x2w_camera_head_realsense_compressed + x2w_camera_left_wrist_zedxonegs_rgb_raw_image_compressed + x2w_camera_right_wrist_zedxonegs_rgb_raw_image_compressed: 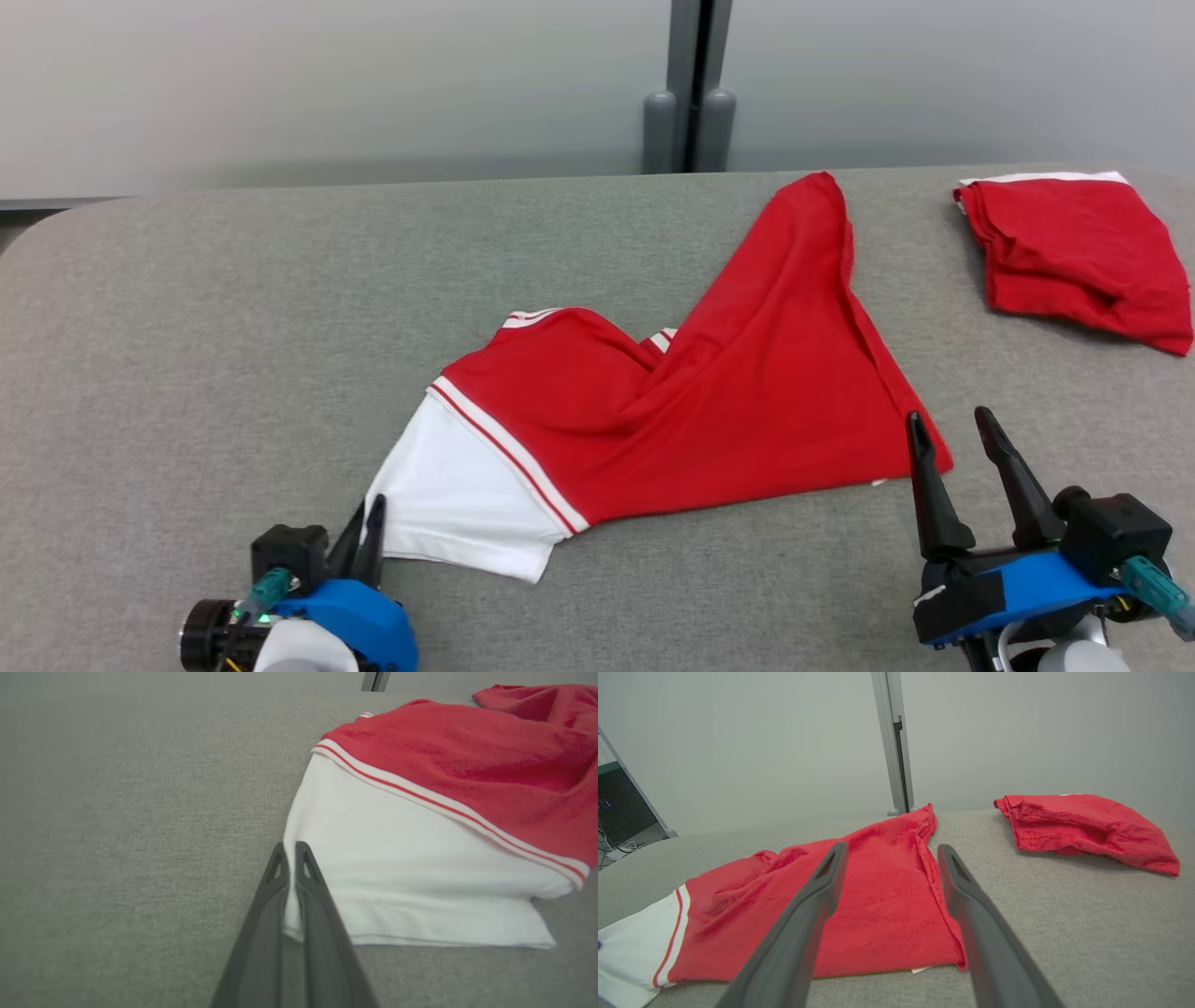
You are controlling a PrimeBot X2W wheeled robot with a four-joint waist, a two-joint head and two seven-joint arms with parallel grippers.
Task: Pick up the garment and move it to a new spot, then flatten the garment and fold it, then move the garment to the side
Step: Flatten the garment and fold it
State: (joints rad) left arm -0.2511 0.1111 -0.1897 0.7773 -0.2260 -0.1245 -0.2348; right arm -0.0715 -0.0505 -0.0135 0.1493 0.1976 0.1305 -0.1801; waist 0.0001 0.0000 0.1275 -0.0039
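Layout: red-and-white fabric shirt stretches between our grippers.
Left gripper: pinching white corner.
Right gripper: spread, beside red corner.

Left gripper and right gripper — long dark tapered fingers on blue housings.

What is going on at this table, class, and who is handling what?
A two-armed robot is working on a red and white garment that lies rumpled on a grey table. Its left jaws are shut, apparently pinching the garment's white corner. Its right jaws stand open at the near corner of the red hem, gripping nothing. The garment is not yet flat or folded. A second red garment lies folded at the table's far right.
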